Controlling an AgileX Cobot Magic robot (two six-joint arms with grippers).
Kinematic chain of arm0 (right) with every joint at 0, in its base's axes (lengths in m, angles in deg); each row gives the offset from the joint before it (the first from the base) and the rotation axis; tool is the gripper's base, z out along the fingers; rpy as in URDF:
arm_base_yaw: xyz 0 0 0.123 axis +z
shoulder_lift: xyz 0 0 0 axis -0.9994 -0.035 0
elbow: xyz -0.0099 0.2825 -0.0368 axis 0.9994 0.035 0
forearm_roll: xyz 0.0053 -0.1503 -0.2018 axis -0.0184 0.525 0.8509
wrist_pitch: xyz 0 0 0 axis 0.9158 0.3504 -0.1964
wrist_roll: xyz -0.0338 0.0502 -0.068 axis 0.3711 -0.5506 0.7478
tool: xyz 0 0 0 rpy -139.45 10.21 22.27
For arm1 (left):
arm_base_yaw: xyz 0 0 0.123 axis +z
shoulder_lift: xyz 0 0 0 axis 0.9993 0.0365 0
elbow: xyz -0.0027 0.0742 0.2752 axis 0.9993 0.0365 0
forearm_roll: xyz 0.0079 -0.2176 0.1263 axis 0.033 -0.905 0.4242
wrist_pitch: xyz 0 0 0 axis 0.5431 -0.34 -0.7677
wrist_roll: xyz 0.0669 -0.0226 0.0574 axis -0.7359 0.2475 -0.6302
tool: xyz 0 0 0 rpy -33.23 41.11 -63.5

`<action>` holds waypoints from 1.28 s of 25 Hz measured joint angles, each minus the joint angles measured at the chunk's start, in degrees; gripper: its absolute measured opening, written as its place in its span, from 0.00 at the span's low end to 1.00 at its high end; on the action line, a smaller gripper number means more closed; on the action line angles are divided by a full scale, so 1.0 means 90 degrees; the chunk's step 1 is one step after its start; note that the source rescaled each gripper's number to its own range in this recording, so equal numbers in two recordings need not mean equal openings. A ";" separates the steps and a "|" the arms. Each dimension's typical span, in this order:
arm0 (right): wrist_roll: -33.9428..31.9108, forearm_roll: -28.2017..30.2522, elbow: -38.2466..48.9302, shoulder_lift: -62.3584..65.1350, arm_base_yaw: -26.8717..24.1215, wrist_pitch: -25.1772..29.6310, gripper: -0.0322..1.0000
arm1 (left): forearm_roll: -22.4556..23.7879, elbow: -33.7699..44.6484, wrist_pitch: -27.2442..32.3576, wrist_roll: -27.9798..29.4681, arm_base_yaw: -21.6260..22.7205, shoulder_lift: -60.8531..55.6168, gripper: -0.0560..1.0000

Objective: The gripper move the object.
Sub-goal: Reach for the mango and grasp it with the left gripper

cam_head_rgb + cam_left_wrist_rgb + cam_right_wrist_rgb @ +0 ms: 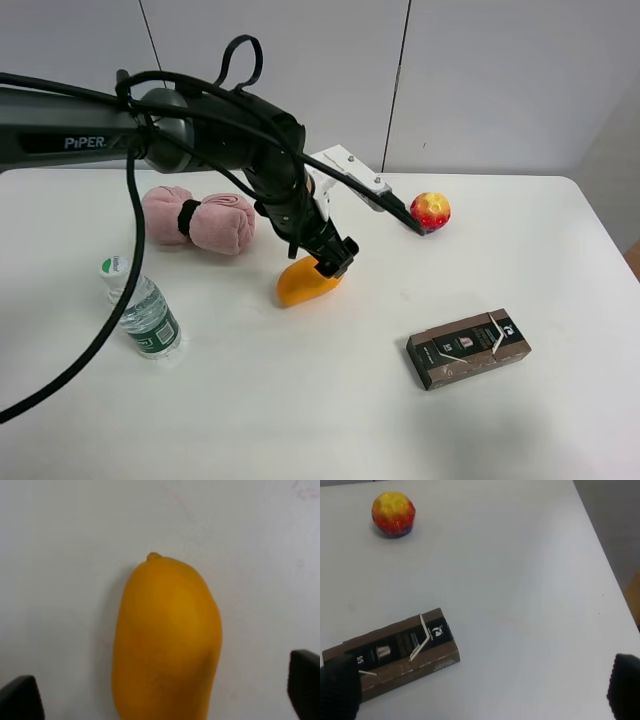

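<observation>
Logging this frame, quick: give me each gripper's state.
Left gripper: open, jaws either side of the mango, not gripping it.
Right gripper: open, holding nothing.

The fruit (167, 645) has smooth, faintly shiny orange skin; the towel (215, 220) is fluffy pink cloth, the bottle (145, 315) clear plastic, the box (468, 348) matt brown cardboard, the counter (330, 410) matt white.

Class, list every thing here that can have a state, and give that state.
left claw, open, straddling the mango
right claw, open, empty
mango, lying flat, ungripped
bottle, upright, capped
towel, rolled, banded
box, closed, lying flat
</observation>
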 joint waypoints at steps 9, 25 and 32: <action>0.0000 0.0000 0.0000 0.0000 0.0000 0.0000 1.00 | -0.0034 0.0000 -0.0525 -0.0011 0.0000 0.0602 1.00; 0.0000 0.0000 0.0000 0.0000 0.0000 0.0000 1.00 | -0.0238 0.0000 -0.0746 -0.0011 0.0049 0.1065 1.00; 0.0000 0.0000 0.0000 0.0000 0.0000 0.0000 1.00 | -0.0393 0.0000 -0.0746 -0.0011 0.0053 0.1191 0.94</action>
